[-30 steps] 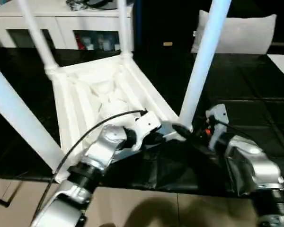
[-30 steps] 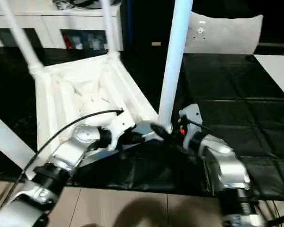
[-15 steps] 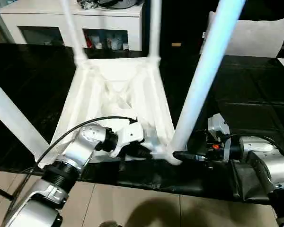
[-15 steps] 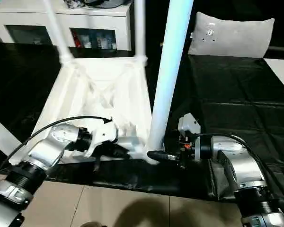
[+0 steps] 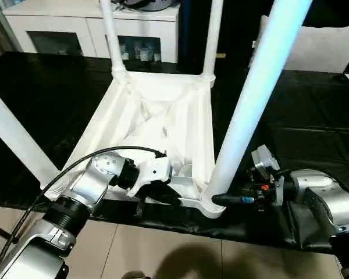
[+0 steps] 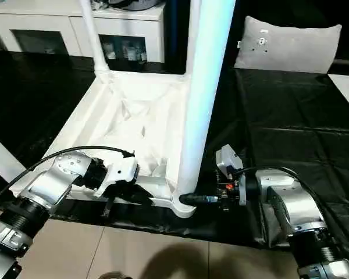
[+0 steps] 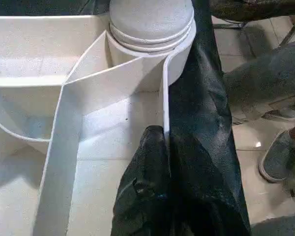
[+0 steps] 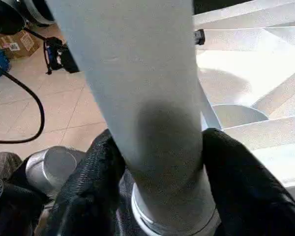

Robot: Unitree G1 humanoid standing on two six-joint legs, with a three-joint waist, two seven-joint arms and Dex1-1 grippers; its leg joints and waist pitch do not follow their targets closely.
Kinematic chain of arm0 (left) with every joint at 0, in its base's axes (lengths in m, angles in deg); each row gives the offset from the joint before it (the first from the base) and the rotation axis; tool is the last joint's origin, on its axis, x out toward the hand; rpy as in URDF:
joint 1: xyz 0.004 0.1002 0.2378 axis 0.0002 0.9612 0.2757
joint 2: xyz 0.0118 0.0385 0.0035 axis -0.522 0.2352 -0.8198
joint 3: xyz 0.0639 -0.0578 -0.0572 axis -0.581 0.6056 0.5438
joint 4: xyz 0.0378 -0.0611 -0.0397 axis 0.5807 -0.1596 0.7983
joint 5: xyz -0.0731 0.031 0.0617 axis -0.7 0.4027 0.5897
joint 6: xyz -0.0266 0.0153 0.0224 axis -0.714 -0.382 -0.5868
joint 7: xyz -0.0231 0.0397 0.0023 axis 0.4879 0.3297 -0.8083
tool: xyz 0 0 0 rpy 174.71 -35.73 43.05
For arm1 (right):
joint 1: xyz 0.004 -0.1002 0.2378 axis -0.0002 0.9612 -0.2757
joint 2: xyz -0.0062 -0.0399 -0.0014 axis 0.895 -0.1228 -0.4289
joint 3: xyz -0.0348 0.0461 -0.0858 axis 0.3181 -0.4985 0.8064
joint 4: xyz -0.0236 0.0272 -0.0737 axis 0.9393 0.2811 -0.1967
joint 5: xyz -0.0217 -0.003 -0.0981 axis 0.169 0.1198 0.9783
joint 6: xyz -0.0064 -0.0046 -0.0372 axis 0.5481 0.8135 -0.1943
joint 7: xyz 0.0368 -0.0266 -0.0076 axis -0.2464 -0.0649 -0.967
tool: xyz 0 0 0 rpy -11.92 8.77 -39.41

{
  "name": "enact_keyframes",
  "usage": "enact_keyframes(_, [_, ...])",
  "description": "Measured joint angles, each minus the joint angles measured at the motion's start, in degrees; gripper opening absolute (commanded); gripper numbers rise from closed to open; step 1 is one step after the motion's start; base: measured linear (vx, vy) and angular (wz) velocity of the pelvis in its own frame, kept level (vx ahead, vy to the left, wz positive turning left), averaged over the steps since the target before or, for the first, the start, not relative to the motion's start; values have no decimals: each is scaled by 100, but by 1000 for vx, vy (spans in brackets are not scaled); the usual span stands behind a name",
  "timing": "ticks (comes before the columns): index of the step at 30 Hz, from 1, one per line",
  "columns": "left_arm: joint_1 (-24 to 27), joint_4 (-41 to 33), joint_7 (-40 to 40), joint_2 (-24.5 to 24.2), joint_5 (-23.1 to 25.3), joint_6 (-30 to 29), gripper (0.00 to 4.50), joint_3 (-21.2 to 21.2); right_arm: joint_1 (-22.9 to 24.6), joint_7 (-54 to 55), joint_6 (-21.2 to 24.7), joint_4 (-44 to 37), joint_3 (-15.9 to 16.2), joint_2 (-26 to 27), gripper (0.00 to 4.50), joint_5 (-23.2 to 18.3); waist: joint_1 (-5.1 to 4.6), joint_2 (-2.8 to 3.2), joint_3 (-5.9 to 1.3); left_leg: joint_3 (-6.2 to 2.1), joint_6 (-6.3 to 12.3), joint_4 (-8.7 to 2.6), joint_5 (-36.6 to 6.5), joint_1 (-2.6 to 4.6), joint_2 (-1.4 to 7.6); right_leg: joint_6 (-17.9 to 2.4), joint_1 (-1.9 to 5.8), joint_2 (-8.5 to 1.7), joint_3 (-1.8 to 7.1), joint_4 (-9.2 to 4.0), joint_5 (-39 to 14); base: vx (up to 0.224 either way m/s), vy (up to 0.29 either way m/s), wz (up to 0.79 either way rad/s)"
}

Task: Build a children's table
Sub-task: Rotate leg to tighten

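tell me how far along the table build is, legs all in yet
All four legs stand in the corner sockets of the upturned table top. In hand: the right tool clamps the near right leg at its base, while the left tool pinches the top's near rim. Left: flipping it upright.

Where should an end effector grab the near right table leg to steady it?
Low on the near right leg, just above its corner socket, coming sideways from the right as the right end effector does: the round upright tube suits fingers on opposite sides.
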Motion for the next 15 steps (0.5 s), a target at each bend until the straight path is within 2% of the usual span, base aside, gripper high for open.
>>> enact_keyframes(6, [1,24,10,77,-54,-66,0,7,79,115,212,-150,-32,6,202,-42,10,0,0,0,0,0,0,0,0,0,0,0,0,0,0,0,0,0])
enact_keyframes(9, [2,92,287,198,-45,-305,0,111,196,527,387,-260,-148,180,200,-41,7,5,-3,2,-11,2,-4,0,-2,-3,11,-1,3,6,3,0,0,0])
enact_keyframes(11, [0,171,791,370,59,-622,0,306,175,1288,477,-196,-354,531,200,121,-41,2,-4,3,-23,2,2,31,-2,18,32,-1,3,10,-8,0,0,0])
enact_keyframes(13, [-8,201,1309,586,156,-900,0,451,81,2067,484,-61,-524,876,199,288,-205,2,-4,3,-33,2,8,41,-5,21,34,-1,5,9,-8,0,0,0])
enact_keyframes(15, [-18,225,1625,780,167,-1074,0,508,-34,2546,554,21,-601,999,197,391,-327,0,-3,2,-36,0,11,41,-6,21,33,-1,4,-5,-8,0,0,0])
